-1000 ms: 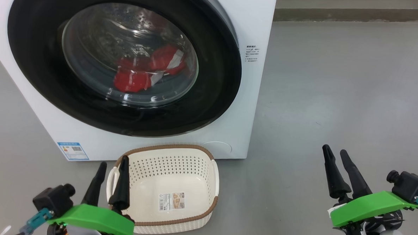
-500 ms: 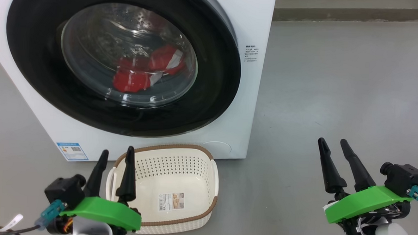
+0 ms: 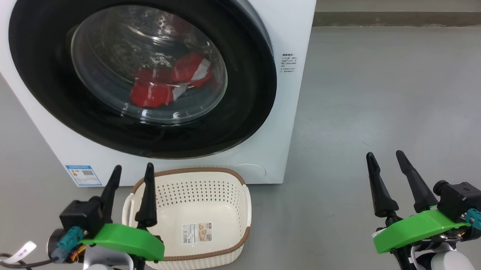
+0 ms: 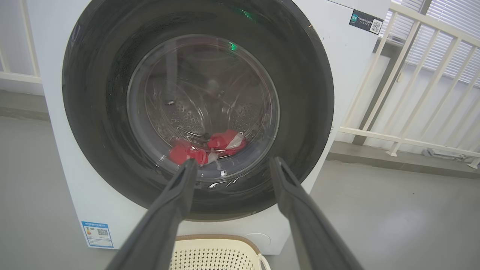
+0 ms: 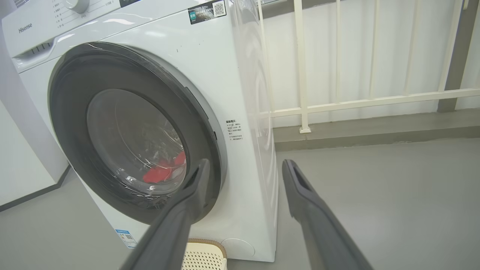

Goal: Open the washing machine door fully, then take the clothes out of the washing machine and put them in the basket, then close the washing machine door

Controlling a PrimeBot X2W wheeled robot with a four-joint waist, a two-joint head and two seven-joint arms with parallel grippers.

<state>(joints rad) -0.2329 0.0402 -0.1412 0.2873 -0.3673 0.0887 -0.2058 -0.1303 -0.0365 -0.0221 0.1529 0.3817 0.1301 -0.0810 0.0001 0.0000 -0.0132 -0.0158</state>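
The round black door [image 3: 105, 64] sits shut against the washing machine [image 3: 284, 124], closing off the drum. A cream basket [image 3: 190, 168] stands on the ground just in front of the machine's lower edge. Right of the machine, grey floor [image 3: 388, 97] stretches open, with a white railing [image 5: 302, 75] behind.

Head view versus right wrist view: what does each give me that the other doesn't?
Head view, not the right wrist: the left gripper, open, and the inside of the basket with its label sticker. Right wrist, not the head: the control panel and a white railing. Both: the washing machine door shut, red clothes behind its glass, the right gripper open and empty.
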